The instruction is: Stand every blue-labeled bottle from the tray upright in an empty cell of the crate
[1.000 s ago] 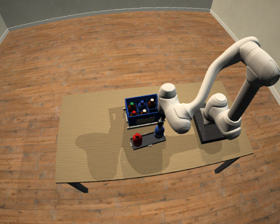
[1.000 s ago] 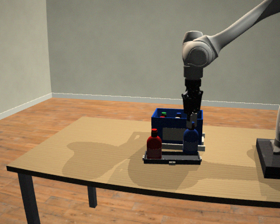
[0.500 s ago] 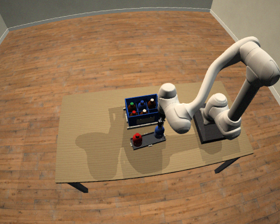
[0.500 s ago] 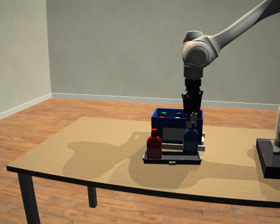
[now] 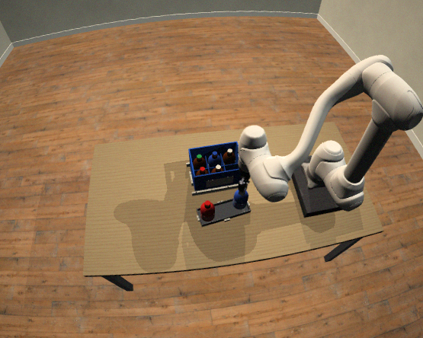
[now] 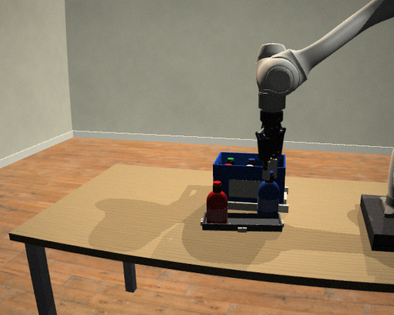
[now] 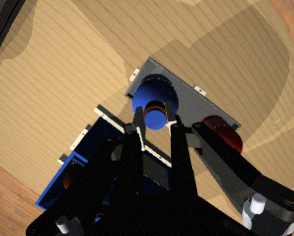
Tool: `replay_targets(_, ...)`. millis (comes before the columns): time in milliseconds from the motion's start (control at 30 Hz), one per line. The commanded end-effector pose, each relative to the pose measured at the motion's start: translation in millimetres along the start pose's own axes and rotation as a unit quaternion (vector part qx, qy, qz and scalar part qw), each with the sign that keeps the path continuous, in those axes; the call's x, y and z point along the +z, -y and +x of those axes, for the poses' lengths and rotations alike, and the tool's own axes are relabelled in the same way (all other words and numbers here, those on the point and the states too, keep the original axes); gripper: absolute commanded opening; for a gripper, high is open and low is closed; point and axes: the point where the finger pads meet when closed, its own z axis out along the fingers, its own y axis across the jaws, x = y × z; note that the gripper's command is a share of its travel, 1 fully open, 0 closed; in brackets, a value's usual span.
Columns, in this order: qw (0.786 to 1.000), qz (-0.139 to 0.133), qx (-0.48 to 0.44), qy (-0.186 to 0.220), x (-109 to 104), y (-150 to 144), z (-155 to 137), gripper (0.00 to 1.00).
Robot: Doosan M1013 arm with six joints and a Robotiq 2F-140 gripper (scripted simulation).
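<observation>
My gripper (image 5: 243,185) (image 6: 271,172) (image 7: 155,113) is shut on the neck of a blue-labeled bottle (image 5: 241,199) (image 6: 268,196) (image 7: 153,97). The bottle hangs upright, its base a little above the right end of the dark tray (image 5: 225,211) (image 6: 242,226) (image 7: 194,98). A red bottle (image 5: 207,210) (image 6: 216,203) (image 7: 222,132) stands upright on the tray's left end. The blue crate (image 5: 214,183) (image 6: 236,172) (image 7: 50,190) stands just behind the tray and holds several upright bottles, one of them with a blue cap (image 5: 214,154). Its front right cell is partly hidden by my arm.
The robot's dark base plate (image 5: 317,199) (image 6: 375,223) sits on the table to the right of the tray. My arm's wrist hangs over the crate's right side. The table's front edge (image 6: 199,267) lies a good way from the tray.
</observation>
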Motion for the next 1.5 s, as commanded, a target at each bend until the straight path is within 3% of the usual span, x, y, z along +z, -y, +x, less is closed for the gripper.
replay_targets(0,1.0,0.0,0.0,0.0,-0.1,0.0,0.0,0.0)
replay_targets(733,1.0,0.0,0.0,0.0,-2.3,0.0,0.0,0.0)
replay_targets(1467,1.0,0.0,0.0,0.0,-21.9,0.0,0.0,0.0)
